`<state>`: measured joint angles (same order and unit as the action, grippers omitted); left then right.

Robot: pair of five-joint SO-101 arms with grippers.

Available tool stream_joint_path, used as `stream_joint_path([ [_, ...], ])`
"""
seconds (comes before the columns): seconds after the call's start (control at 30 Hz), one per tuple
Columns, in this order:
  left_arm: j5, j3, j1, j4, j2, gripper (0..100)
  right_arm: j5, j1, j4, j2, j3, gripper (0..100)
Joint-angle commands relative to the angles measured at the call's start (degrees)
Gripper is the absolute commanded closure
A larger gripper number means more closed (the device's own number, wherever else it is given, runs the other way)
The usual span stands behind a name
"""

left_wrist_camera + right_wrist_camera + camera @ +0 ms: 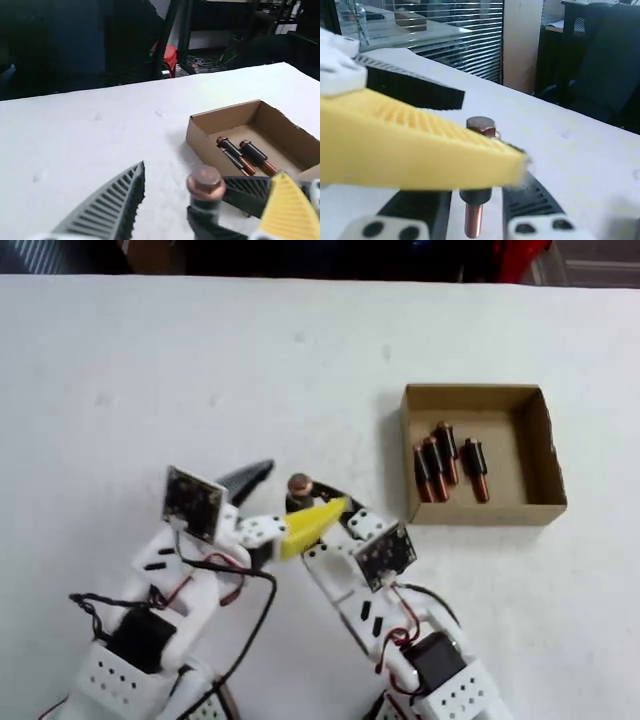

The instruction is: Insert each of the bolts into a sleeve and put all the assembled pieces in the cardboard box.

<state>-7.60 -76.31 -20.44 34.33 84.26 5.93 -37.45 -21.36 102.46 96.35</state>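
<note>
the right gripper (308, 498), with black ribbed fingers (532, 197), is closed on a short black sleeve (476, 194) that carries a copper-headed bolt (480, 126). it holds the piece upright near the middle of the white table (200, 360). the bolt's copper shank sticks out below the sleeve and its round head stands above. the left gripper (306, 485) is spread wide around that piece. its dark grey ribbed finger (112, 207) stands well off to one side of the bolt head. its yellow finger (290, 210) lies close on the other side, crossing in front of the sleeve in the right wrist view. whether the yellow finger touches the piece cannot be told. the open brown cardboard box (484, 512) sits on the table off to the right arm's side, apart from both grippers. four assembled pieces (447, 462), black sleeves with copper ends, lie side by side on its floor, three bunched together and one slightly apart.
</note>
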Motion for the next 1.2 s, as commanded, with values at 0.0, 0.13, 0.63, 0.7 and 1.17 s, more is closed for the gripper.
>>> stream_joint_path([
  [0.0,0.4,1.3,4.0,-1.8,0.7,60,0.3,1.5,1.0,0.8,0.4,98.1],
  [0.13,0.4,3.2,5.9,-6.0,0.7,60,0.4,1.5,1.0,0.8,0.4,98.1],
  [0.63,0.4,27.9,26.6,17.9,0.7,60,0.5,3.6,-0.2,0.8,0.4,98.1],
  [0.7,0.4,31.1,28.8,21.5,0.7,61,0.5,4.4,-0.2,0.8,0.4,98.1],
  [1.17,10.4,43.6,36.2,44.2,0.7,95,0.5,4.7,-1.5,0.7,0.4,98.1],
])
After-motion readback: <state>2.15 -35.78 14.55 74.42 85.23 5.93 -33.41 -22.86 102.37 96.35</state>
